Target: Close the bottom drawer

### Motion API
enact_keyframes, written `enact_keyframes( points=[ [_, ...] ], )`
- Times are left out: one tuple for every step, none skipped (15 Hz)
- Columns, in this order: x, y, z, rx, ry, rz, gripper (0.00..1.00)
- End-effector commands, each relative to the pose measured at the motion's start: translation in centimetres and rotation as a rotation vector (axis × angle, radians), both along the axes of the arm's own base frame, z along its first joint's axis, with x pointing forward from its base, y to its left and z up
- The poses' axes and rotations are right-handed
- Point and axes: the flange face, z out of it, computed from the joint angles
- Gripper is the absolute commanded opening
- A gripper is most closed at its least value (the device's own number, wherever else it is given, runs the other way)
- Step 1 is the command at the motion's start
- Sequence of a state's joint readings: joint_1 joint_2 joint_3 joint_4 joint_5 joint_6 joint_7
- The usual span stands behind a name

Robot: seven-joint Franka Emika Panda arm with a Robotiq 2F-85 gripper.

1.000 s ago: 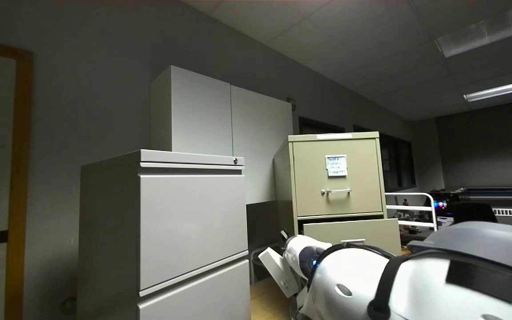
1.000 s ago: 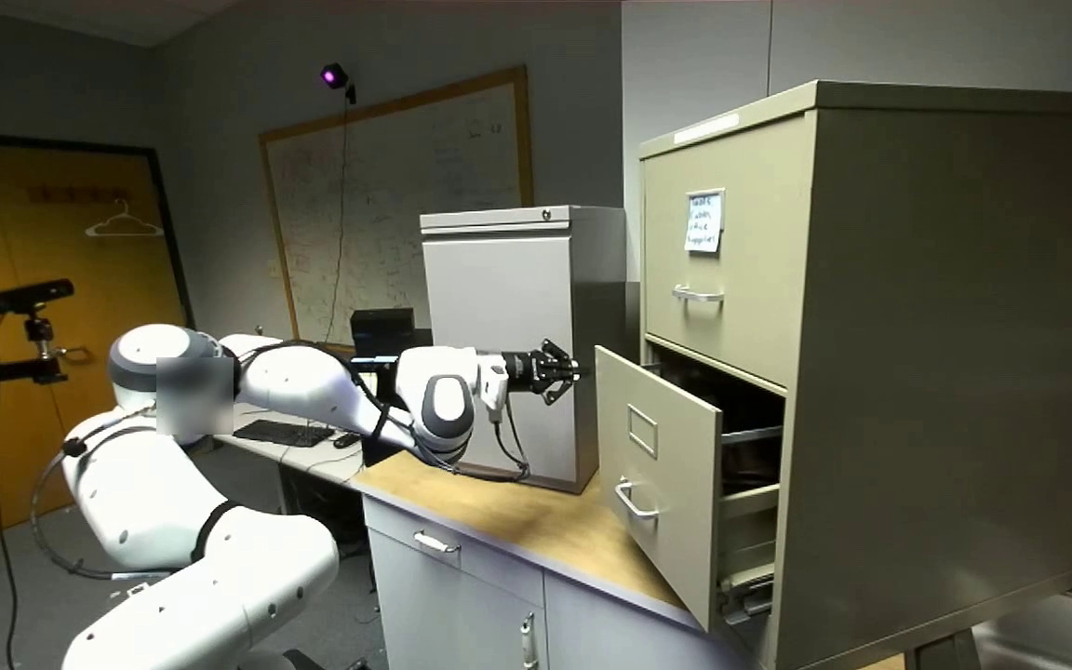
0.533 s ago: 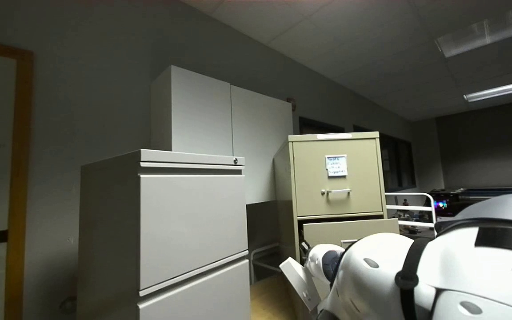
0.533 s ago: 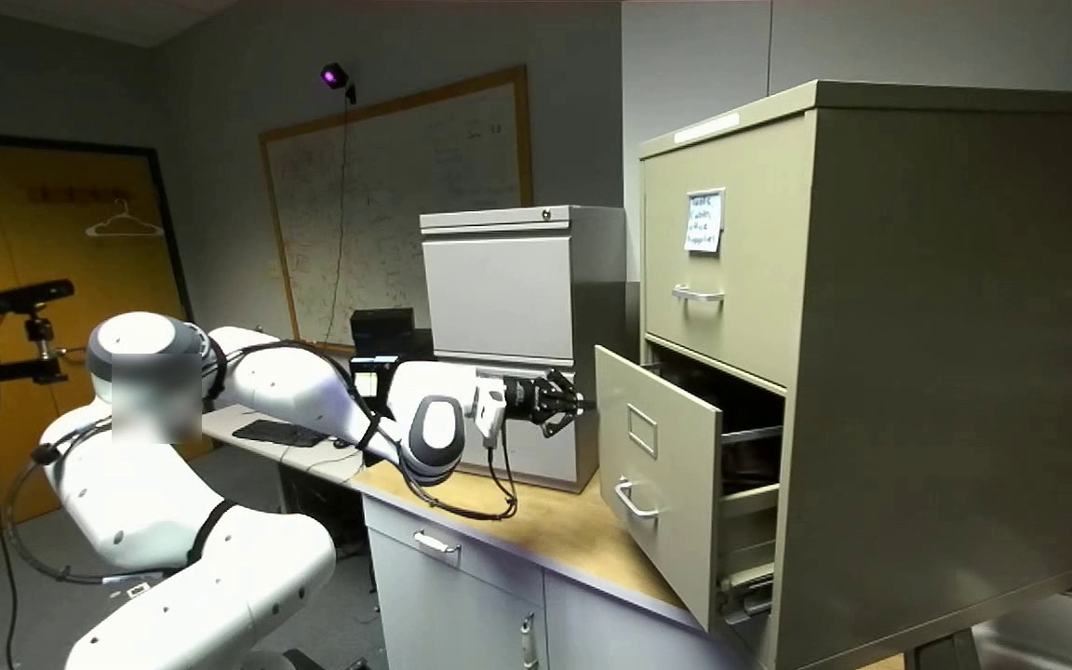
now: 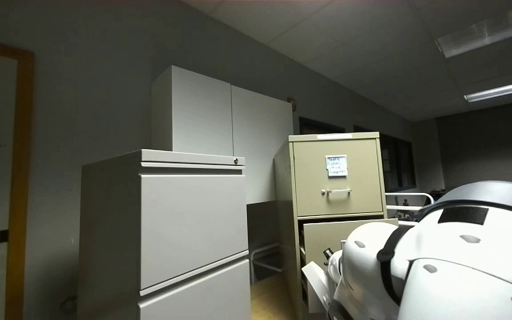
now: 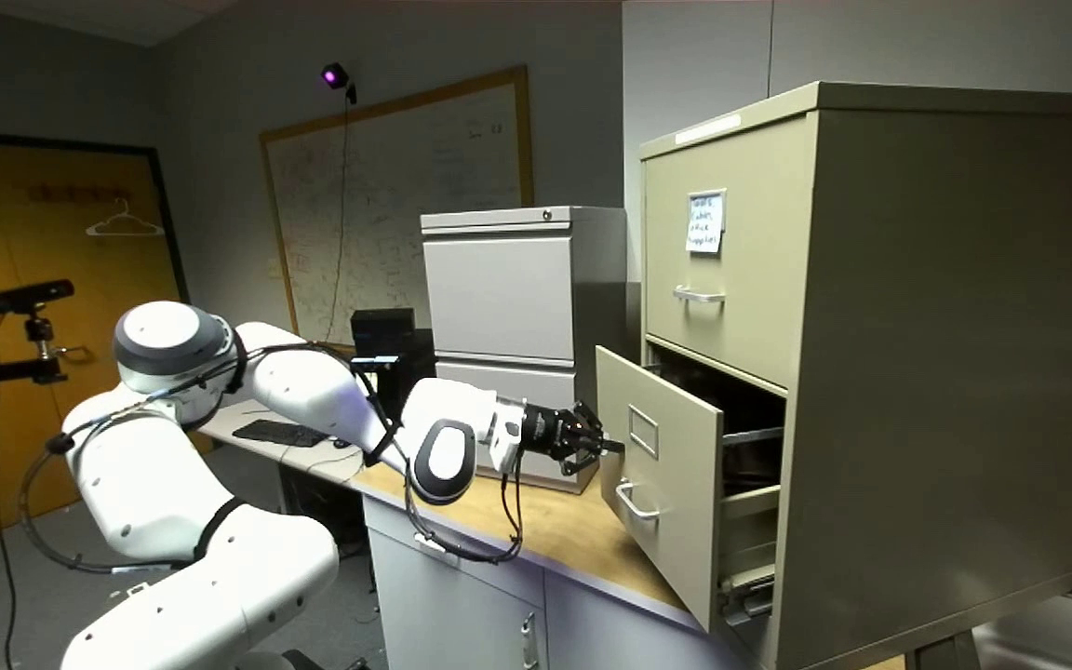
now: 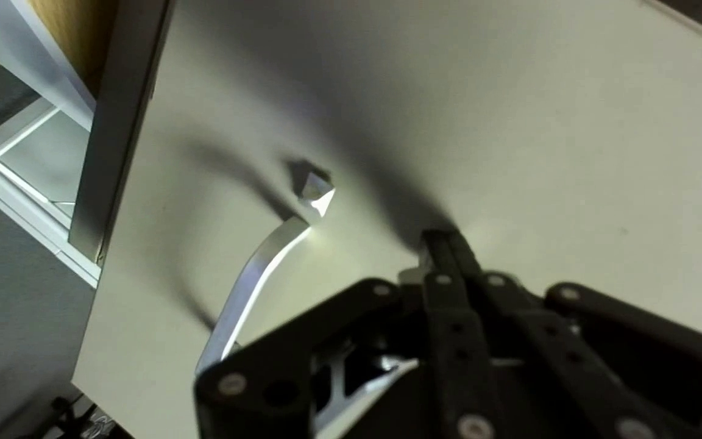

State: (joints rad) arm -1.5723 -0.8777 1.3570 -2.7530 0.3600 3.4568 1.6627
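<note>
The bottom drawer (image 6: pixel 680 479) stands open, with joined fingers (image 7: pixel 437 253) at its front

The drawer belongs to the olive filing cabinet (image 6: pixel 945 372), under a top drawer (image 6: pixel 764 270) which sits flush. In an exterior view the front of the bottom drawer stands well out from the cabinet body, and the room behind is uncovered above and at the side, showing a metal rail (image 6: pixel 752 435). The fingers are together, side by side, and point toward this front, apart from the silver handle (image 7: pixel 246 292). Whether their tips touch the surface, I cannot tell.

The tips are above the handle's level, toward the side of the grey cabinet (image 6: pixel 499 298). This grey cabinet stands on the desk (image 6: pixel 555 526), and between the two cabinets a strip of the desk's wood shows. A loop of cables (image 6: pixel 480 558) hangs from the arm (image 6: pixel 303 391), seen across the desk's edge.

About the writing: the top drawer carries a paper label (image 5: pixel 337 166) with blue hand letters; I can read "Supplies" in the last line and probably "Cables" above, while the rest is blurred. The whiteboard (image 6: pixel 406 205) has writing too faint for reading.
</note>
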Motion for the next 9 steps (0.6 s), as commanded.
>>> enact_keyframes(
  points=[
    [3.4, -1.3, 0.0, 0.009, -0.007, -0.028, 0.00],
    [4.2, -1.3, -0.2, -0.003, -0.003, -0.040, 0.00],
    [4.9, -1.4, -0.3, -0.009, 0.003, -0.047, 0.00],
    [5.5, -1.7, -0.2, -0.016, 0.002, -0.060, 0.00],
    [6.0, -1.9, 0.0, -0.014, 0.003, -0.064, 0.00],
    [6.6, -2.1, 0.2, -0.018, 0.010, -0.073, 0.00],
    [7.0, -2.2, 0.4, -0.027, 0.017, -0.078, 0.00],
    [7.4, -2.2, 0.7, -0.032, 0.025, -0.082, 0.00],
    [7.9, -2.5, 1.0, -0.037, 0.037, -0.088, 0.00]
  ],
)
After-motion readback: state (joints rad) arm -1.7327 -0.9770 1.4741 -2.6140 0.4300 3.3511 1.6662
